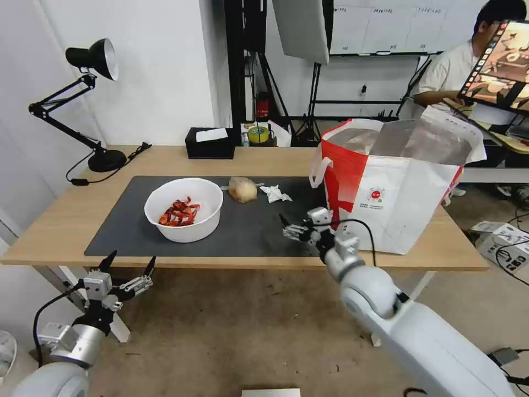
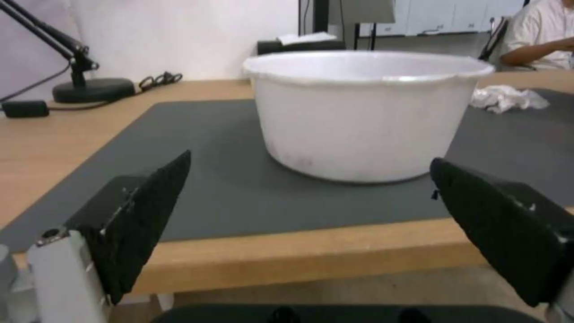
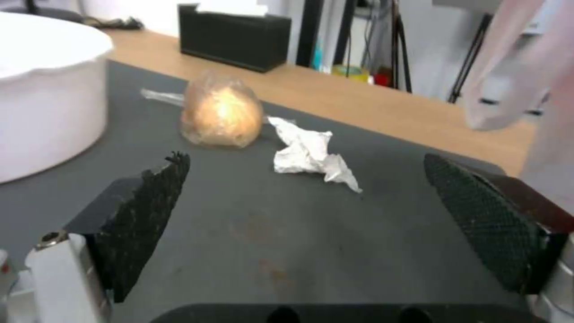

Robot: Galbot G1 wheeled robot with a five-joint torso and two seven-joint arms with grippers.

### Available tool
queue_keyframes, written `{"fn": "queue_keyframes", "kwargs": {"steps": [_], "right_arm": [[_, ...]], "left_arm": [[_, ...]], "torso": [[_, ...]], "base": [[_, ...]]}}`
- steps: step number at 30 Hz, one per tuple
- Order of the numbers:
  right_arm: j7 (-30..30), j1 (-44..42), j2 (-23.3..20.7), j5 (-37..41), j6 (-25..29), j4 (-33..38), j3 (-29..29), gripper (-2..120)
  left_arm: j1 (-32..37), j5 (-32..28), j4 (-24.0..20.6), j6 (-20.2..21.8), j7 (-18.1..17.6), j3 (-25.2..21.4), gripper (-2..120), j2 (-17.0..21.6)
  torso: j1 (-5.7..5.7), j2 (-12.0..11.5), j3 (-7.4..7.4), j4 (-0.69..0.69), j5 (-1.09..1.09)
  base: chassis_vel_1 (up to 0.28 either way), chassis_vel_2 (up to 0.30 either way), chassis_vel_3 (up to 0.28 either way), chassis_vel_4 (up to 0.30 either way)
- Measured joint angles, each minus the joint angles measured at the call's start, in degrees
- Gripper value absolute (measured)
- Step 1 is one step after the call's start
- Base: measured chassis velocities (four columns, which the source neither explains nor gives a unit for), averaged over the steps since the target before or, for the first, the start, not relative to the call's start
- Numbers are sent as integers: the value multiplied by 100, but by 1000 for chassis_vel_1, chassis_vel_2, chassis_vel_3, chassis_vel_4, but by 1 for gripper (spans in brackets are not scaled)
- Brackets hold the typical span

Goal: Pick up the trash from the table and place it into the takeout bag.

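Note:
On the dark mat of the table point(image 1: 66, 220) stand a white bowl point(image 1: 183, 209) of red crayfish shells, a small beige-filled plastic bag point(image 1: 243, 189) and a crumpled white tissue point(image 1: 274, 193). The takeout bag point(image 1: 397, 187) stands open at the table's right end. My right gripper point(image 1: 293, 227) hovers open over the mat's front right, beside the takeout bag, facing the tissue point(image 3: 308, 154) and the small bag point(image 3: 220, 112). My left gripper point(image 1: 133, 257) hangs open just in front of the table's front edge, facing the bowl point(image 2: 365, 112).
A black tissue box point(image 1: 209, 143) sits at the table's back edge, and a tape roll is behind the table. A black desk lamp point(image 1: 91, 60) stands on the back left corner. A person sits behind the takeout bag. Boxes and cables lie on the floor at right.

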Motion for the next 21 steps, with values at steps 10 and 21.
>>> {"fn": "queue_keyframes", "kwargs": {"steps": [10, 21], "right_arm": [[824, 1419, 806, 729, -596, -1208, -715, 100], [1093, 2074, 1408, 953, -754, -2431, -859, 100]], "left_arm": [[-178, -60, 218, -23, 5, 105, 100, 57], [-269, -64, 302, -31, 7, 201, 100, 66]], "torso": [[0, 0, -1, 1, -1], [0, 0, -1, 1, 0]], "base": [[0, 0, 0, 0], [0, 0, 0, 0]]}}
